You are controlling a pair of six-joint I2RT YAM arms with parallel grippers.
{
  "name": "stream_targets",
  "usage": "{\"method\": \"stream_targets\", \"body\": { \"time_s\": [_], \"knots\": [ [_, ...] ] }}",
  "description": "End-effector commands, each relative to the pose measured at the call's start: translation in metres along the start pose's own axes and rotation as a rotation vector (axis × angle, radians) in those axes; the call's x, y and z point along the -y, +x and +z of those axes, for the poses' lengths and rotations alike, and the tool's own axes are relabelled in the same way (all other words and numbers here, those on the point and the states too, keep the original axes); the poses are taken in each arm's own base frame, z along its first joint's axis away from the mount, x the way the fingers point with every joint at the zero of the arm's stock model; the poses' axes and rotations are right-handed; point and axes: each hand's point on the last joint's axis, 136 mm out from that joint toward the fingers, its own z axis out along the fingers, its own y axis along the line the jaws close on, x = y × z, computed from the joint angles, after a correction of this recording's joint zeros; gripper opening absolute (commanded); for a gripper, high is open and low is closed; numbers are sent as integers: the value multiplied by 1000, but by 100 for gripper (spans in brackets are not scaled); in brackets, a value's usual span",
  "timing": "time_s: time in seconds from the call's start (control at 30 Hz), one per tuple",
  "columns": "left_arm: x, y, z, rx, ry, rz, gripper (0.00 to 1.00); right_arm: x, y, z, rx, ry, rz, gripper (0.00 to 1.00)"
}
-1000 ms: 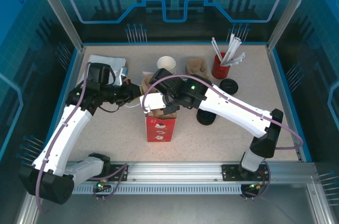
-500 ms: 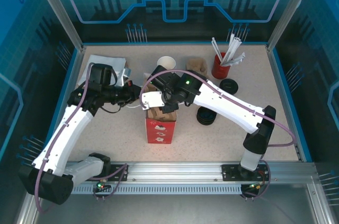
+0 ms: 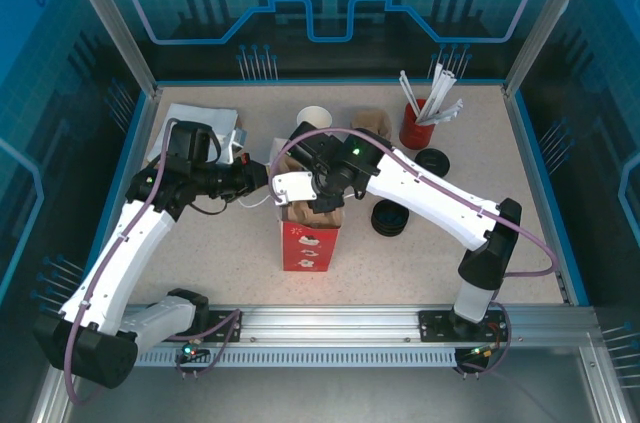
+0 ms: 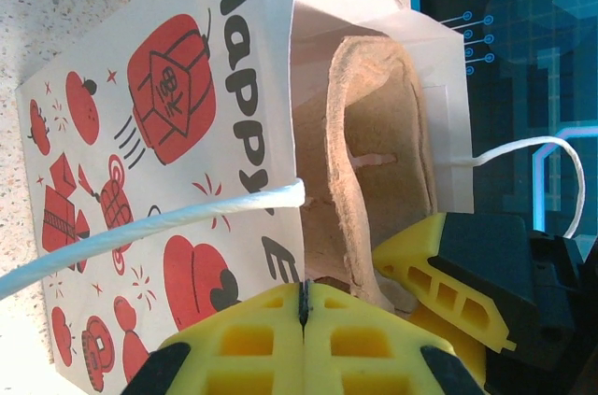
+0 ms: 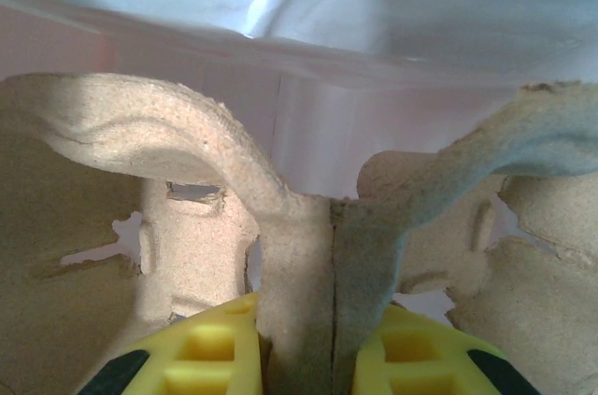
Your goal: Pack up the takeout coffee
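Inside the paper bag (image 3: 308, 243), right claw (image 5: 332, 344) pinched the pulp carrier (image 5: 187, 134); left claw (image 4: 304, 306) clamped the bag's rim; black lids (image 3: 388, 219) sat beside the bag.

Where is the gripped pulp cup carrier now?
In the top view the pulp cup carrier is at table centre, standing in the open mouth of the red paper bag, pinched by the right gripper.

The white left arm (image 3: 130, 233) extends forward and inward; the yellow-padded left gripper (image 4: 304, 316) is fully closed, pads touching. The white right arm (image 3: 440, 203) reaches across leftward. The right gripper (image 5: 332, 348) points down, clamped on the centre rib of a brown moulded-pulp carrier (image 5: 308, 227).
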Motion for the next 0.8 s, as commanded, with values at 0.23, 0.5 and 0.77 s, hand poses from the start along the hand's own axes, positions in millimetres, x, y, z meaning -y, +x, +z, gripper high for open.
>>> {"method": "stream_targets", "body": {
  "time_s": [0.23,0.5,0.77],
  "knots": [
    [-9,11,2,-25,-20,12,0,-6,-15,7,33,-91,50,21],
    [-13,12,1,-22,-35,12,0,-10,-10,17,-3,-126,67,21],
    [-16,13,-1,-17,-54,9,0,-9,10,18,-72,-122,80,21]
  ]
}}
